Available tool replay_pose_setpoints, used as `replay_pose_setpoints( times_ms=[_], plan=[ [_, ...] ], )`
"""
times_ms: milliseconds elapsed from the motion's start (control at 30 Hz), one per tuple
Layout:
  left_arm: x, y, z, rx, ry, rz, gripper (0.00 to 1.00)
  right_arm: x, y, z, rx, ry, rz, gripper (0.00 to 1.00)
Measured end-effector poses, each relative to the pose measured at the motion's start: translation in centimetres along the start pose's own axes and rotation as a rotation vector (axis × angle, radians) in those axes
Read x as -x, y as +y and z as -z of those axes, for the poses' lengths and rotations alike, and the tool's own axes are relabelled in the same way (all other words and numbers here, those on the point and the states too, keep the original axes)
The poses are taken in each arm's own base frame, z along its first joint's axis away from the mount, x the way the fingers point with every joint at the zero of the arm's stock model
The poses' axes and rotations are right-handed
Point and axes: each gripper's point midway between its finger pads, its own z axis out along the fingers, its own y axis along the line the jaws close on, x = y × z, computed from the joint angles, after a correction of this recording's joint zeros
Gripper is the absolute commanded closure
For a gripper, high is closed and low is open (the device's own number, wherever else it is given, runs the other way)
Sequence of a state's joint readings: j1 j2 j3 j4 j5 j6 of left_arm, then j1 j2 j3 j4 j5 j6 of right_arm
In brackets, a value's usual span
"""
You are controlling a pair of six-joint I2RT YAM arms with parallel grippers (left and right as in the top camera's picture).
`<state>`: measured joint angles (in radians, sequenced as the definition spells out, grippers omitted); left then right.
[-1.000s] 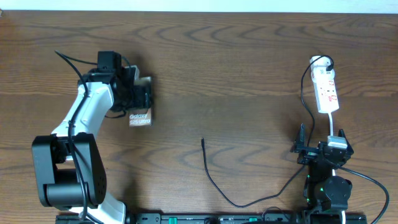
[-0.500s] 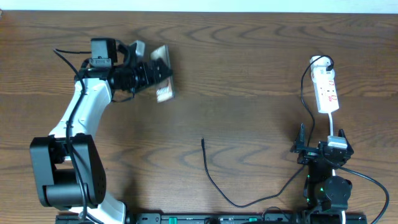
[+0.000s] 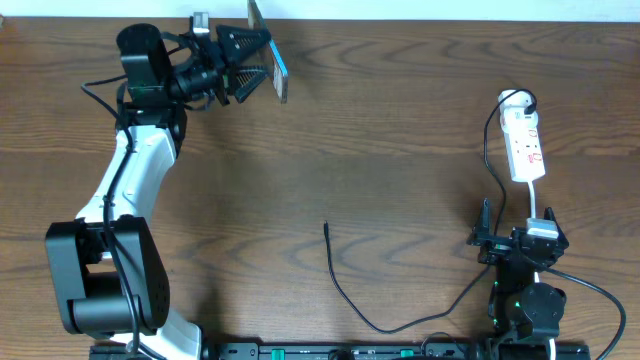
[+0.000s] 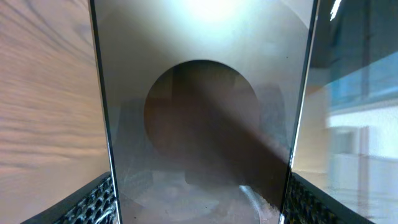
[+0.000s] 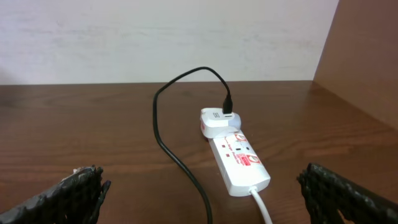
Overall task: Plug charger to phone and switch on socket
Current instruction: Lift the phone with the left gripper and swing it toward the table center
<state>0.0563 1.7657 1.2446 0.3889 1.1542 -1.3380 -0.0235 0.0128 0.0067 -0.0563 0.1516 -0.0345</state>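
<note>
Left hand (image 3: 252, 62): 11 o'clock, pinching phone (image 3: 277, 72); edge-on overhead, glossy face fills wrist view.
Right hand (image 3: 517, 232): 5 o'clock, spread, empty.
Socket (image 3: 525, 145): 2 o'clock; wrist view shows black lead plugged in.
Charger (image 3: 329, 245): tip near centre, on tabletop (image 3: 400, 120).

The left gripper (image 3: 252, 62) has carried the phone (image 3: 272, 58) toward the far edge of the bench (image 3: 400, 150). The phone has turned edge-on.

Overhead looks down, sharing right wrist's socket (image 3: 524, 143) (left seemingly close-up).
</note>
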Motion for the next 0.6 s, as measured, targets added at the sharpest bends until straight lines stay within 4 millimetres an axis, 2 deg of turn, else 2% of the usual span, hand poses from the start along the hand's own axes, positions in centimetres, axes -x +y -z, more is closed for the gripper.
replay_pose_setpoints(
  times_ms=[233, 433, 600],
  plan=[
    [-0.1, -1.6, 0.1, -0.047, 0.019, 0.236, 0.93, 0.0, 0.0, 0.0, 0.0, 0.0, 0.0, 0.01],
    [0.0, -1.8, 0.5, -0.05, 0.033, 0.416, 0.93, 0.0, 0.0, 0.0, 0.0, 0.0, 0.0, 0.01],
    [1.1, -1.7, 1.8, -0.058, 0.005, 0.49, 0.93, 0.0, 0.0, 0.0, 0.0, 0.0, 0.0, 0.01]
  ],
)
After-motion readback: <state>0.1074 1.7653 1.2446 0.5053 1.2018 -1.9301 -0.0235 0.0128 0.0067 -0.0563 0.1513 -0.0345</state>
